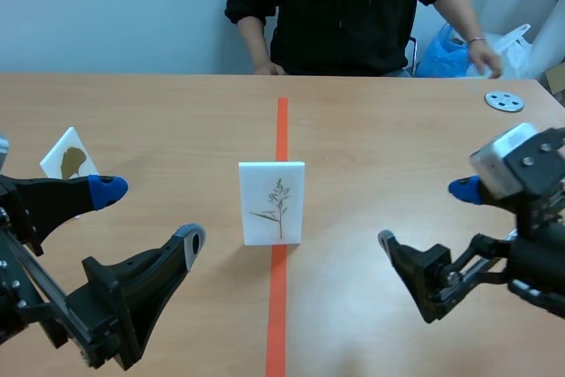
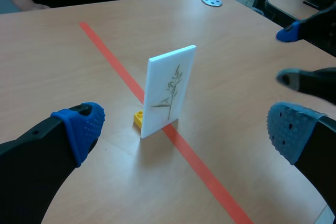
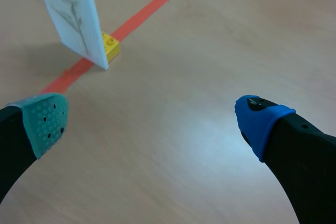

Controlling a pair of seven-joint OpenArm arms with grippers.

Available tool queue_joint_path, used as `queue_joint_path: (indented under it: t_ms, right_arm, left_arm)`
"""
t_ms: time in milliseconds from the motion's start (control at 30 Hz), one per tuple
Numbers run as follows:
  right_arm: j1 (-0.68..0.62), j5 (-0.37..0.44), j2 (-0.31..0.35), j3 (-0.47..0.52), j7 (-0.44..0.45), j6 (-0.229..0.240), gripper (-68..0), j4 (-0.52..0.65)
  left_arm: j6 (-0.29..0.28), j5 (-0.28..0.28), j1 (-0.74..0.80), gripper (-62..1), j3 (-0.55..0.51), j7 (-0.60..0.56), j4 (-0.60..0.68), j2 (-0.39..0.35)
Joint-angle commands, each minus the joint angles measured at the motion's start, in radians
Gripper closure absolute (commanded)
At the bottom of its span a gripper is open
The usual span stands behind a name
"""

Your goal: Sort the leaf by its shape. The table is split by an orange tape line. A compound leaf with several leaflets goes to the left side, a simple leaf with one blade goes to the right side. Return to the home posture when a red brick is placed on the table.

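The leaf card [image 1: 272, 202] stands upright on the tape line [image 1: 282, 121] at mid-frame, broad face toward the robot; left gripper [image 1: 148, 217], lower left, and right gripper [image 1: 425, 215], lower right, both gape wide; the left seems nearer.

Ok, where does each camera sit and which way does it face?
Scene view: between the arms, facing the person across the table; left gripper and right gripper show low.
Left wrist view: on the left arm, looking down at the leaf card; own fingers open.
Right wrist view: on the right arm, facing table beside the leaf card; own fingers open.
Shared: leaf card in all views; yellow brick in both wrist views.
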Motion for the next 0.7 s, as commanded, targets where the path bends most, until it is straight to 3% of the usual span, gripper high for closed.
queue_joint_path:
  t_ms: [0,500,667]
  right_arm:
    - [0.056,-0.008,0.004,-0.027,0.024,0.000,-67.9,-0.006]
    - [0.451,-0.142,-0.248,-0.294,0.095,-0.005,-67.9,-0.456]
    - [0.508,-0.194,-0.307,-0.357,0.106,-0.044,-67.9,-0.542]
  left_arm:
    - [-0.002,-0.007,-0.003,-62.3,-0.007,-0.014,0.005,0.005]
    - [-0.002,-0.007,-0.003,-62.3,-0.007,-0.014,0.005,0.005]
    - [-0.002,-0.007,-0.003,-62.3,-0.007,-0.014,0.005,0.005]
